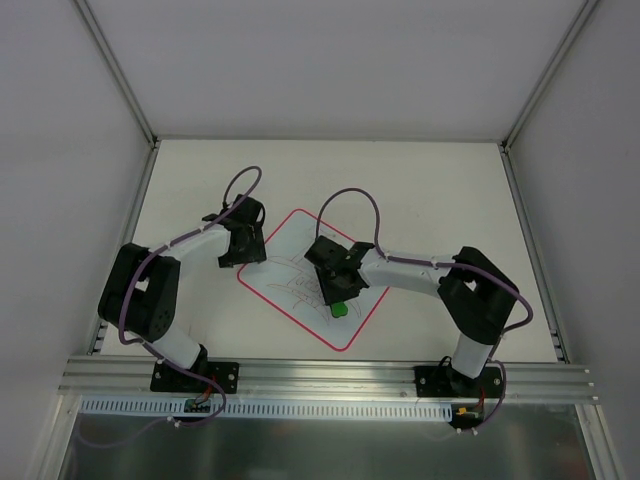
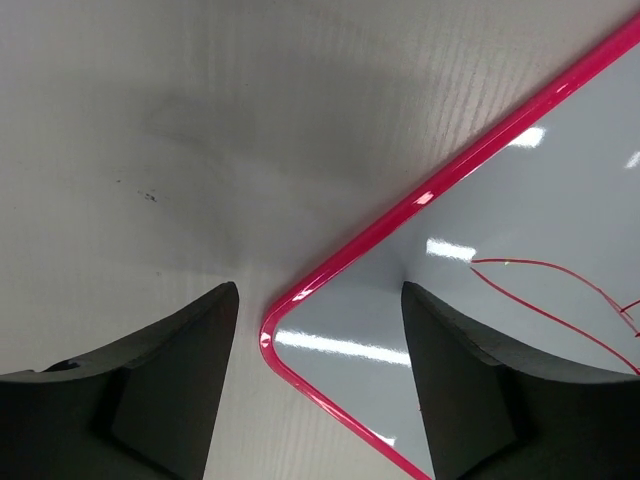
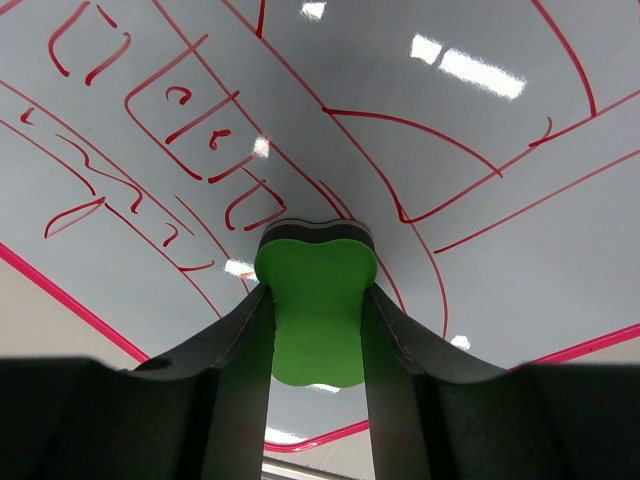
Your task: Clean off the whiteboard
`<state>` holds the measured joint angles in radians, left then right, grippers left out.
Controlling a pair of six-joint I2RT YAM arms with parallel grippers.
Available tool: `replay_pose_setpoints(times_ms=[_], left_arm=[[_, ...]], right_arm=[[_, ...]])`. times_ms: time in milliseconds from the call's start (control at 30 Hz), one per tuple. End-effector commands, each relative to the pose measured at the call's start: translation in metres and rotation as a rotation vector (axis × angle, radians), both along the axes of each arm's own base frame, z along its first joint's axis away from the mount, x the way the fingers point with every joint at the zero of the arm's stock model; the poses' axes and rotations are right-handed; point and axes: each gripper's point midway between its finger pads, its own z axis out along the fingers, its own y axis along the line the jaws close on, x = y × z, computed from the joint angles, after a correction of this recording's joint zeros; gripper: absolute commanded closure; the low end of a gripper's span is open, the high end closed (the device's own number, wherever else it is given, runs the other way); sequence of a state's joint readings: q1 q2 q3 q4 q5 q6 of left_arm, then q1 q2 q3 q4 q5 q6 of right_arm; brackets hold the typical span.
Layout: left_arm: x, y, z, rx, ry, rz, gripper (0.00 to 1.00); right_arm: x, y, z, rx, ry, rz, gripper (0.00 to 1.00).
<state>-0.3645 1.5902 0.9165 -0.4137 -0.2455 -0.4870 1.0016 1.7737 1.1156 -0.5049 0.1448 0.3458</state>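
The whiteboard [image 1: 283,252] lies turned like a diamond on the table [image 1: 420,190], with red scribbles on it; the right gripper [image 1: 338,298] is over its middle (a green eraser [image 1: 340,309] at its tip); the left gripper [image 1: 240,250] is at its upper left edge.

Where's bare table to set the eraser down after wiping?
Free: table strip between whiteboard and back wall. Crowded: whiteboard's corner under the left claw; its middle, where right claw grips eraser.

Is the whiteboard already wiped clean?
No, red scribbles cover the whiteboard beyond the green eraser held by the right gripper.
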Motion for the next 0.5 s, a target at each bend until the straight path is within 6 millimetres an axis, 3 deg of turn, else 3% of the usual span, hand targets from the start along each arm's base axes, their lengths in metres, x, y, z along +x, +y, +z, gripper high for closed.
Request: replay_pose_setpoints(times_ms=[0,67,233,333,467], left_arm=[[-0.007,0.003,-0.007,-0.017,0.006,0.047,0.34],[-0.014,0.003,-0.014,-0.029,0.023,0.055,0.38],[-0.042,-0.005,-0.032,-0.097,0.104,0.067,0.59],[-0.060,-0.011,-0.035,-0.146,0.128,0.083,0.71],[-0.081,-0.020,-0.031,-0.200,0.119,0.086,0.79]], right_arm=[[0.000,-0.005,-0.008,-0.001,0.004,-0.006,0.92],[-0.001,-0.007,-0.009,0.000,0.008,-0.012,0.92],[0.001,-0.016,-0.007,-0.002,-0.004,-0.030,0.92],[0.002,-0.025,-0.004,-0.002,-0.012,-0.044,0.92],[0.006,-0.040,0.000,0.001,-0.022,-0.075,0.91]])
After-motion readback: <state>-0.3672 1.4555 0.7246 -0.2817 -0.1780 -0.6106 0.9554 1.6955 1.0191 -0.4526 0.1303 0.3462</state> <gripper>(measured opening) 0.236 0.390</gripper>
